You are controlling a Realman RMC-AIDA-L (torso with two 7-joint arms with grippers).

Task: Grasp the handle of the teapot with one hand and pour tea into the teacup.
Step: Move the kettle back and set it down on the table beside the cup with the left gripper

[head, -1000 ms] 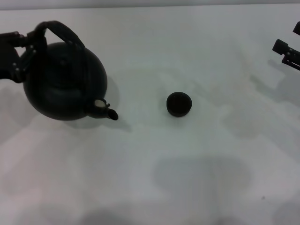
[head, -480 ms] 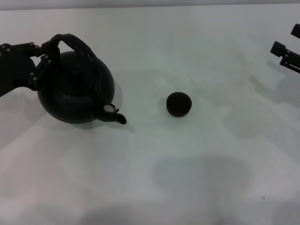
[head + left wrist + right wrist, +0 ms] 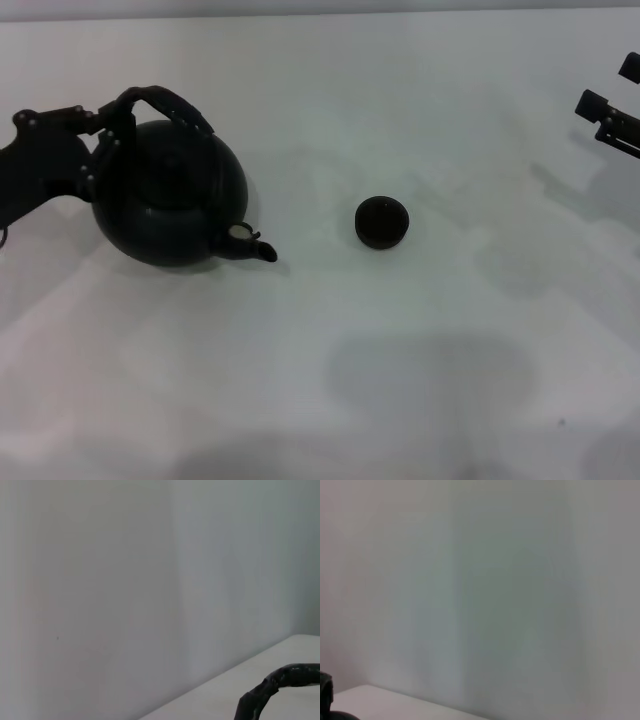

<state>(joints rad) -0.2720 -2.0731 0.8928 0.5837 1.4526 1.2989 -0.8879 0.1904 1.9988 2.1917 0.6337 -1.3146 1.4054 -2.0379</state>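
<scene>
The matte-black teapot is at the left of the white table in the head view, its short spout with a pale patch pointing right toward the teacup. Its black arched handle rises over the top; part of it shows in the left wrist view. My left gripper is shut on the handle's left end. The small dark teacup stands upright near the table's middle, about a spout's length and more to the right of the spout. My right gripper is parked at the far right edge.
The white table spreads around the teapot and the cup. Both wrist views show mostly a pale wall.
My left gripper has carried the teapot to the right, toward the teacup, and the spout now sits lower and closer to the cup. The right arm and the cup have not moved.
</scene>
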